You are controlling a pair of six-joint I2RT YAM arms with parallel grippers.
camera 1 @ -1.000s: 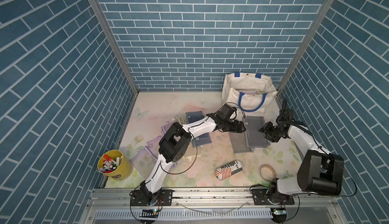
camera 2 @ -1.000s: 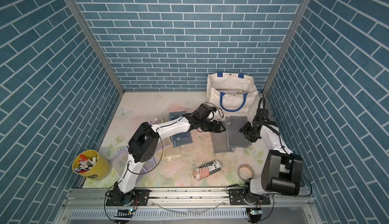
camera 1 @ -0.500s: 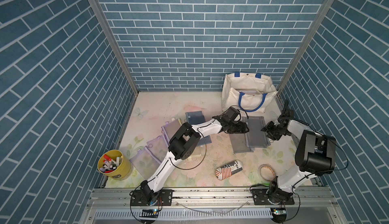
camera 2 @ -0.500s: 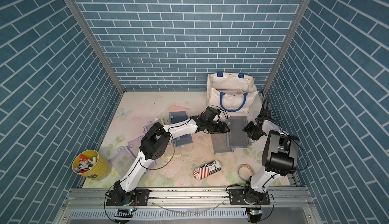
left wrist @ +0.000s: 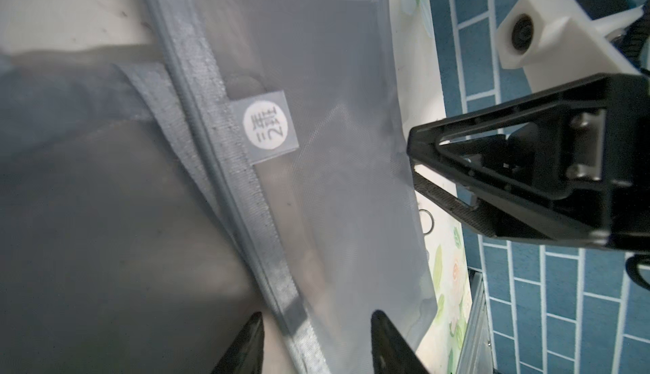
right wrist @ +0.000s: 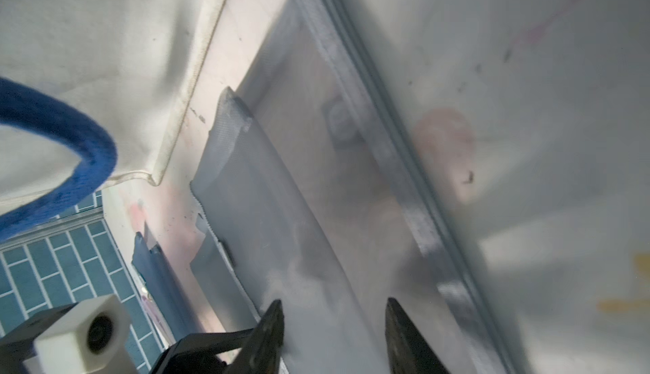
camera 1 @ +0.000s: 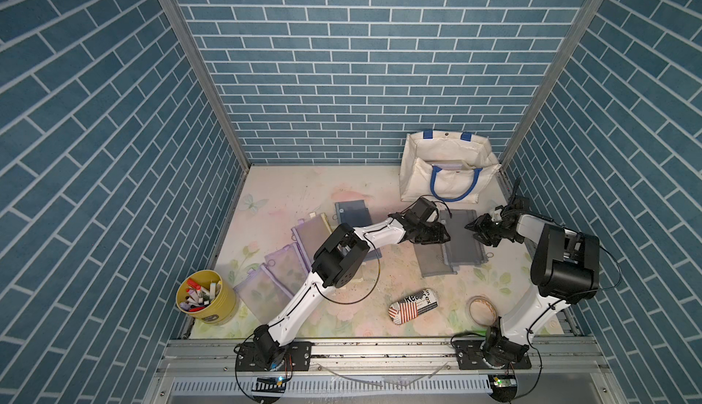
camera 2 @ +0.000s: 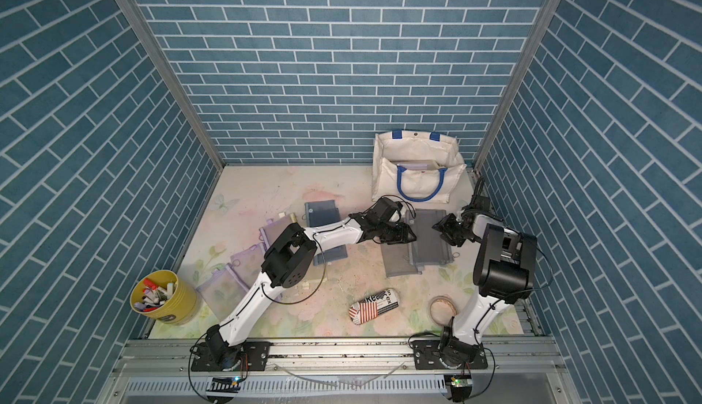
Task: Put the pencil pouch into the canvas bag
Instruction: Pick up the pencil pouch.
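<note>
In both top views the canvas bag [camera 1: 418, 181], a boxy off-white tote with royal-blue looped handles, stands open at the back right of the floral-print table [camera 1: 304, 189], against the blue brick-pattern wall. Just in front of it lies the pencil pouch [camera 1: 461, 238], a flat grey see-through mesh pouch with a zip. It overlaps another grey mesh pouch [camera 1: 431, 265] nearer the front. The left gripper [camera 1: 442, 237] is low at the pencil pouch's left edge and the right gripper [camera 1: 473, 231] is low at its right side. Their jaws are too small here to judge. Farther left lie a flat blue pouch [camera 1: 351, 212] and 3 lilac see-through pouches [camera 1: 288, 269]. A yellow cup of markers [camera 1: 218, 307] sits front left, with a printed striped pouch [camera 1: 413, 304] and a tape roll [camera 1: 479, 298] front right.

In the left wrist view the left gripper's [left wrist: 316, 319] 2 black fingertips stand apart, and the pencil pouch's [left wrist: 334, 143] grey zip edge runs between them, not clamped. A grey tag with a round white label [left wrist: 269, 131] sits by the zip. The right gripper [left wrist: 413, 159] reaches the pouch's opposite edge.

In the right wrist view the right gripper's [right wrist: 334, 309] 2 fingertips are also apart, with the pencil pouch's [right wrist: 316, 179] mesh under the gap. I cannot tell whether they touch it. The canvas bag [right wrist: 105, 38] and its blue handle [right wrist: 88, 150] lie just past the pouch's end.
</note>
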